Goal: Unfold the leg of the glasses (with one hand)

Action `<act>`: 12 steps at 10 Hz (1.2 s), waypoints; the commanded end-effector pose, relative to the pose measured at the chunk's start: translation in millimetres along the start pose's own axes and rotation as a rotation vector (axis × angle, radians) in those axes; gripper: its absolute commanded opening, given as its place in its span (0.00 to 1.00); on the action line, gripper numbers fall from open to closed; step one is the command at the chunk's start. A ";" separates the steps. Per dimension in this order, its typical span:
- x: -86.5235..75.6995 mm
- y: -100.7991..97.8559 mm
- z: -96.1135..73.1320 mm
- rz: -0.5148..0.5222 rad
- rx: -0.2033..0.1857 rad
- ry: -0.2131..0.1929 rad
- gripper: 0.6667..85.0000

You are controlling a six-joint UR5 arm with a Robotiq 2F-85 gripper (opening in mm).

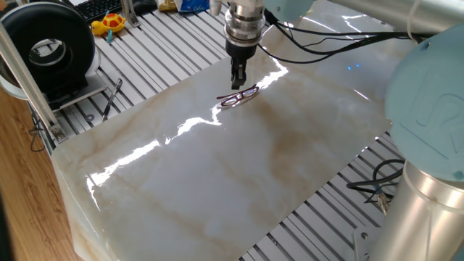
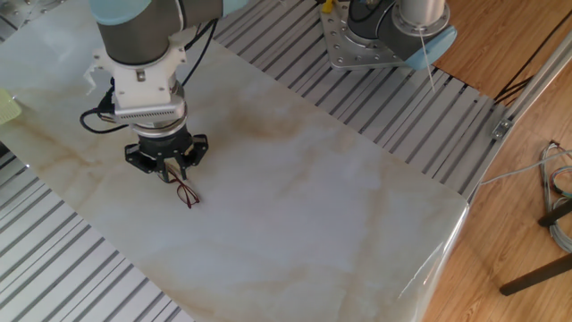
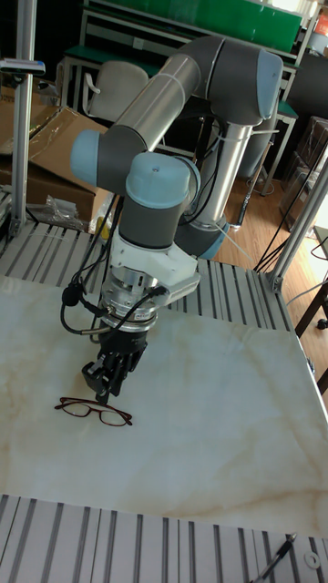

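Note:
The glasses lie flat on the marble tabletop, thin dark reddish frame with clear lenses; they also show as the glasses and the glasses. The hand, my black two-fingered gripper, hangs point-down just over their far edge, fingers partly open with nothing visibly between them. From the other side the gripper stands right behind the frame. In the tall view the gripper hovers just above the rim. Whether the temple arms are folded is too small to tell.
A black pen-like tool lies on the slatted table at left, near a black round device and a yellow toy. Black cables trail behind the wrist. My own arm's base stands at the far edge.

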State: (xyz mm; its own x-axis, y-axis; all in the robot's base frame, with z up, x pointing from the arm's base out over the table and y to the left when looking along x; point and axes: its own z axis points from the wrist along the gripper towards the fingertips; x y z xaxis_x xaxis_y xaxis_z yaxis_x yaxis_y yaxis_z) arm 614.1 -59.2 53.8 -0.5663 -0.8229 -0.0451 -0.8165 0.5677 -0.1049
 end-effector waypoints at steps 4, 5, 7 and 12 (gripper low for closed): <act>-2.6 -0.1 4.4 -0.038 -0.008 -0.018 0.35; -1.2 -1.5 4.4 -0.051 -0.003 -0.012 0.35; 4.1 -0.1 6.6 -0.074 -0.003 -0.013 0.35; 11.8 8.4 12.4 -0.079 -0.025 0.021 0.34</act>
State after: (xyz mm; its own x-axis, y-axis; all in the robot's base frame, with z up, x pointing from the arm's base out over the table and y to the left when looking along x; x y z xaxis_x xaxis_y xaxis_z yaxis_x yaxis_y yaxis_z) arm 607.5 -66.6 41.4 -0.5037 -0.8637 -0.0163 -0.8582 0.5025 -0.1051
